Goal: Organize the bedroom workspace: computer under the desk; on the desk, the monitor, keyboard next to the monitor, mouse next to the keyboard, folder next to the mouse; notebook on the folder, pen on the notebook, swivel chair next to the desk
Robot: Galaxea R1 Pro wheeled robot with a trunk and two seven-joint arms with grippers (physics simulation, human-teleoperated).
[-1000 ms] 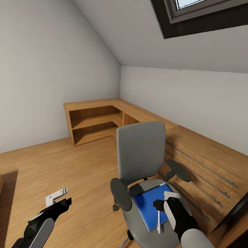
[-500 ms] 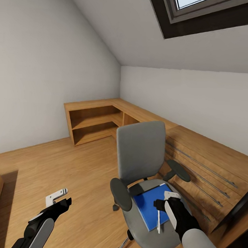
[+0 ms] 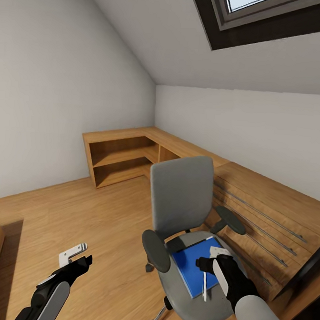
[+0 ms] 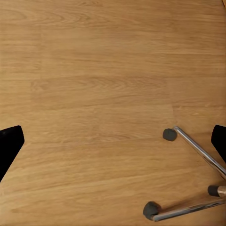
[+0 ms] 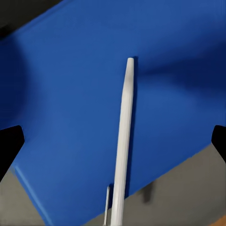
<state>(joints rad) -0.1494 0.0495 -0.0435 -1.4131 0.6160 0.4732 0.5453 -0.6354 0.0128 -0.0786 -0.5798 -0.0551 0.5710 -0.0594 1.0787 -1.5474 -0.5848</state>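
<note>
The grey swivel chair [image 3: 181, 195] stands on the wood floor with its back to the far wall. The blue folder [image 3: 188, 267] lies flat on its seat. The white pen [image 3: 204, 285] rests on the folder near its front edge. My right gripper [image 3: 209, 259] hovers open just above the folder. In the right wrist view the pen [image 5: 123, 132] runs across the folder [image 5: 70, 103], between the spread fingers of my right gripper [image 5: 113, 143]. My left gripper [image 3: 77, 253] is open and empty over the floor, left of the chair. Desk, computer, monitor, keyboard, mouse and notebook are out of view.
A low wooden shelf unit [image 3: 122, 157] wraps the far corner. A light-wood chest of drawers [image 3: 270, 220] stands right behind the chair. The chair's metal legs and casters [image 4: 197, 148] spread over the floor below my left gripper [image 4: 113, 141]. Open floor [image 3: 80, 211] lies to the left.
My right gripper has edged slightly to the left over the folder. The chair, folder, pen and left arm have stayed put.
</note>
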